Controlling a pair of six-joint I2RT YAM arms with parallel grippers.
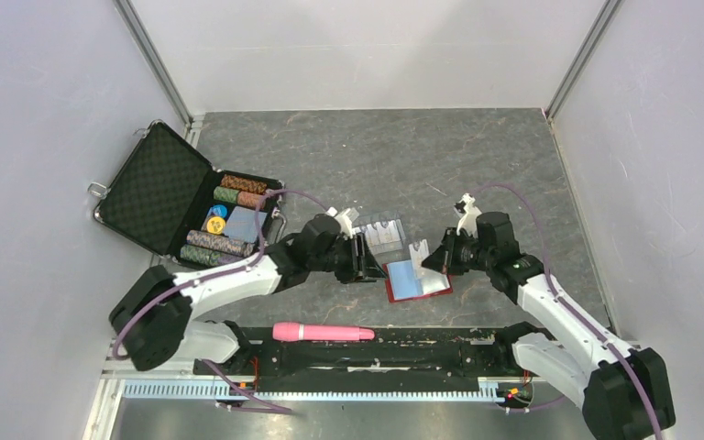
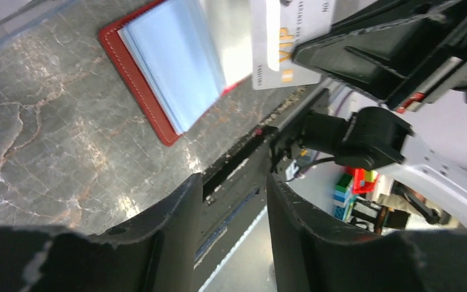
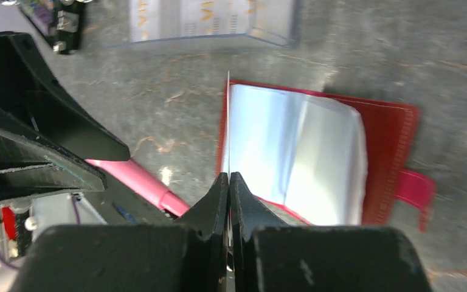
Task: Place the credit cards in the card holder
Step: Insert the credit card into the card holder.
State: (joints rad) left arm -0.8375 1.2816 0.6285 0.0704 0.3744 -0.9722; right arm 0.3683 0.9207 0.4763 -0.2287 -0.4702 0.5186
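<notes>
The card holder [image 1: 406, 282] lies open on the table between the arms, red with pale blue pockets [image 3: 292, 152] facing up. My right gripper [image 3: 229, 176] is shut on a credit card [image 3: 228, 121], seen edge-on as a thin line standing over the holder's left edge. In the left wrist view that credit card [image 2: 280, 45] is pale with gold "VIP" lettering, above the card holder [image 2: 164, 67]. My left gripper [image 2: 234, 182] is open with nothing between its fingers, just left of the holder [image 1: 373, 261]. More cards sit in a clear case [image 3: 213, 18].
The clear plastic case [image 1: 382, 229] stands just behind the holder. A black chip briefcase [image 1: 183, 197] lies open at the left with rows of chips. A pink cylinder [image 1: 323, 332] rests on the black base rail at the near edge. Grey walls enclose the table.
</notes>
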